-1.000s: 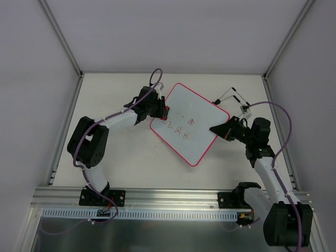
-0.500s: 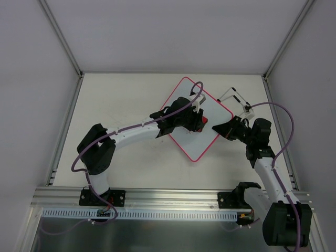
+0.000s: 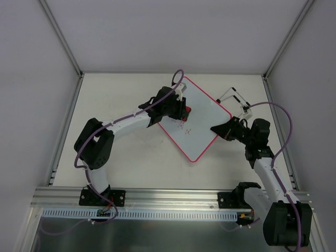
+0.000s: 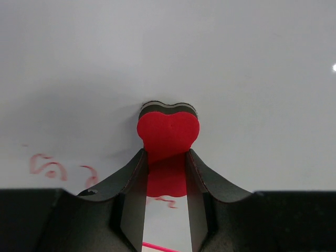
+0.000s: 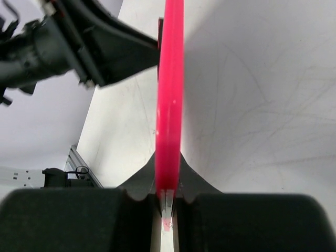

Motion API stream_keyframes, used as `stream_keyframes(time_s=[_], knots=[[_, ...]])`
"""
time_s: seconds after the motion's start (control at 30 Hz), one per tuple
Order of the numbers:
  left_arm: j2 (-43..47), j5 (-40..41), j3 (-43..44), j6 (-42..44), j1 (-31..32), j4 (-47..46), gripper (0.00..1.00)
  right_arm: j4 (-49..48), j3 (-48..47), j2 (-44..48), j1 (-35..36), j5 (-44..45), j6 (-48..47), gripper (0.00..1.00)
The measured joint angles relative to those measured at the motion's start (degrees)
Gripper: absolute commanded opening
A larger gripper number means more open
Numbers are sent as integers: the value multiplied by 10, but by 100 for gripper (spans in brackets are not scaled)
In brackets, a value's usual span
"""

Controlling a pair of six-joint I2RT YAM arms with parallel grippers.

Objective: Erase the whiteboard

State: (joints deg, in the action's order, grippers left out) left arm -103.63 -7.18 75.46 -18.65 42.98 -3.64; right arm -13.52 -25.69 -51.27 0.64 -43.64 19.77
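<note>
L gripper (image 3: 185, 111) w/ eraser (image 4: 168, 131) moved up-left | whiteboard (image 3: 205, 123) edge in R gripper (image 3: 217, 129)

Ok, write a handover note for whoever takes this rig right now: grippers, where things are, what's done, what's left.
Left gripper: shut on the red eraser, pressed on the whiteboard near its middle.
Right gripper: shut on the whiteboard's right edge.
Board: held up above the table, turned corner-on.
Done: most of the board is white.
Left: red writing beside the eraser to wipe.
</note>
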Motion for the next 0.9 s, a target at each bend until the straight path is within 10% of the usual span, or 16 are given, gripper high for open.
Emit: stream_keyframes(time_s=[0.5, 0.9], knots=[[-52, 3, 22, 17, -102, 14, 0, 1, 0, 0, 2, -7, 12, 0], [-15, 28, 10, 38, 36, 6, 0, 11, 0, -1, -5, 12, 32, 0]])
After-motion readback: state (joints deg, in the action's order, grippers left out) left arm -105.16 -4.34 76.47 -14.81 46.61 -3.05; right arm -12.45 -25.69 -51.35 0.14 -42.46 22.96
